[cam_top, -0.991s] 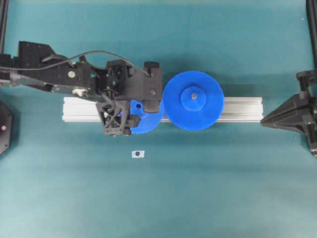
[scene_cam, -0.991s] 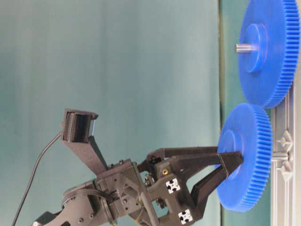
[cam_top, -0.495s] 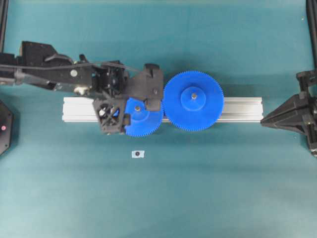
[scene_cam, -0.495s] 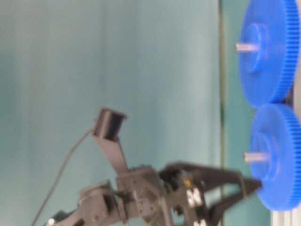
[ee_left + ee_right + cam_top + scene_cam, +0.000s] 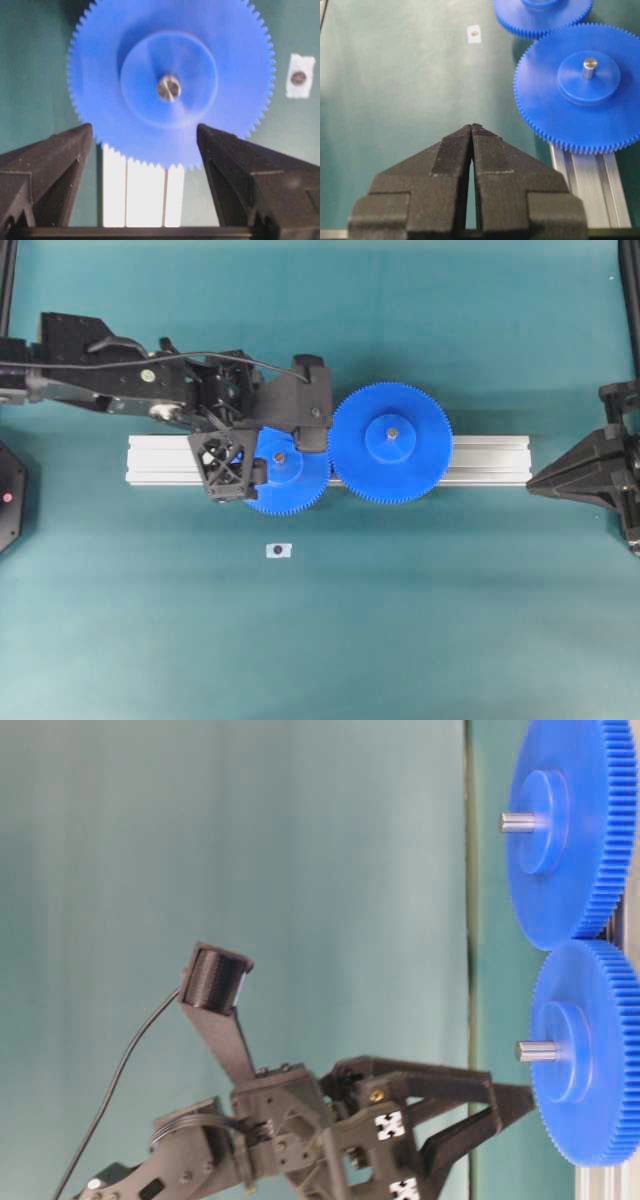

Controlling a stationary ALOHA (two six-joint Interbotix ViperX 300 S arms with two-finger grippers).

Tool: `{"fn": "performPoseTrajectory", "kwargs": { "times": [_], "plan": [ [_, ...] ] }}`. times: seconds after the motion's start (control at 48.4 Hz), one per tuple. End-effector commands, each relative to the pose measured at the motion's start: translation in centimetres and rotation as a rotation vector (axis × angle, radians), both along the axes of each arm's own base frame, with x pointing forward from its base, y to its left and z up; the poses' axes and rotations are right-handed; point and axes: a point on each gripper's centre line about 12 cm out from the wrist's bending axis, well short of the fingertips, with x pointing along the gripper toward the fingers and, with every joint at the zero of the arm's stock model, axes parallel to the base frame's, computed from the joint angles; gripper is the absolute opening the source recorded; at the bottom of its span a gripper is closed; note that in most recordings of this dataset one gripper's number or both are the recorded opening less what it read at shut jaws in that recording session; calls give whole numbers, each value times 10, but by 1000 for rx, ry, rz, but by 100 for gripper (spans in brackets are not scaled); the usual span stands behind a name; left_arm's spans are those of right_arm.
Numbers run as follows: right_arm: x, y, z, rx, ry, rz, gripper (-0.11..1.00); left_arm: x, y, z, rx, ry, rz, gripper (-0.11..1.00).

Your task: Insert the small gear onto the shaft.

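Fingers [image 5: 47, 165] of the left gripper [image 5: 145, 150] stand wide apart and hold nothing, with the small gear [image 5: 170, 85] lying just beyond their tips, clear of both. It sits on the shaft [image 5: 168, 88], whose tip pokes through its hub, over the aluminium rail [image 5: 480, 461], teeth meshing with the larger gear [image 5: 390, 443]. At far right, the right gripper [image 5: 471, 131] is closed and empty above the table [image 5: 400, 640].

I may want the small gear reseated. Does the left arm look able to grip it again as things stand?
Probably yes: the left gripper is open, its fingers either side of the small gear on its shaft, nothing between.
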Motion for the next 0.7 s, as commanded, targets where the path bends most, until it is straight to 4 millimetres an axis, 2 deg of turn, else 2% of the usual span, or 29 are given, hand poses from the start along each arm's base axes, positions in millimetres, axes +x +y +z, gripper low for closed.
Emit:
{"fn": "performPoseTrajectory", "kwargs": {
  "times": [0.0, 0.33, 0.578, 0.681],
  "plan": [
    [2, 1, 6, 12, -17, -2, 6, -6, -1, 26, 5, -49, 4, 81],
    [2, 0, 4, 12, -16, -4, 6, -56, -16, 65, -9, -150, 18, 81],
    [-1, 0, 2, 12, -17, -4, 6, -90, -42, 60, -41, -156, -10, 81],
    [-4, 0, 3, 13, -30, -4, 6, -97, -47, 67, -57, -200, -5, 81]
  ]
}}
